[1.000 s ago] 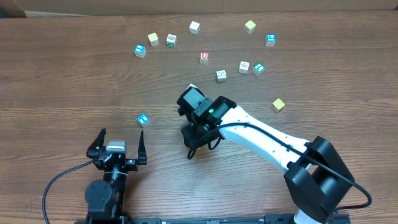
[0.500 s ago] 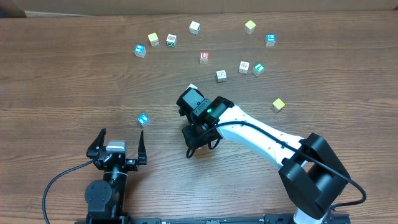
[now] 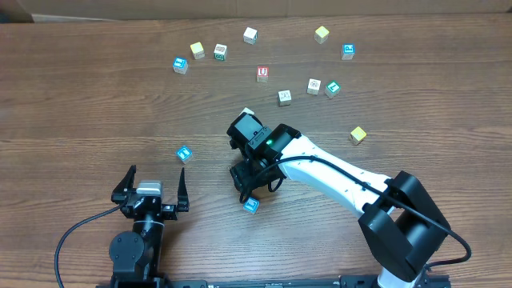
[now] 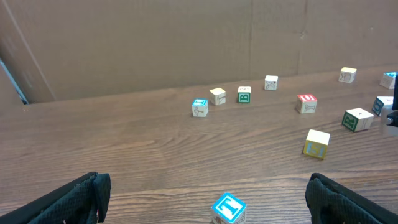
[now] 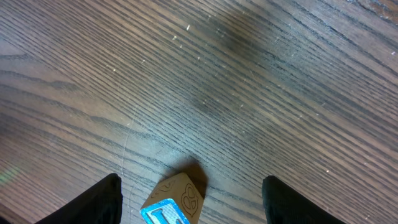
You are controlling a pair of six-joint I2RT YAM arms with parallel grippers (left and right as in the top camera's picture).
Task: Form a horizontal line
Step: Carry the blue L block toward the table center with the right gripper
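Wooden table [image 3: 80,96] below, right end effector [image 5: 193,202] points down, spread wide over a blue-faced cube [image 3: 251,206].

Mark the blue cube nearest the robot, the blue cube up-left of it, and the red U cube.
Front blue cube [image 3: 251,206]: overhead view, its blue face.
Left-front blue cube [image 3: 185,154]: overhead view, top face.
Red U cube [image 3: 262,74]: overhead view, lettered top face.

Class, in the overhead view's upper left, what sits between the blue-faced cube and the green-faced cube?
A yellow cube, touching neither the blue-faced cube nor the green-faced cube; the overhead view shows it.
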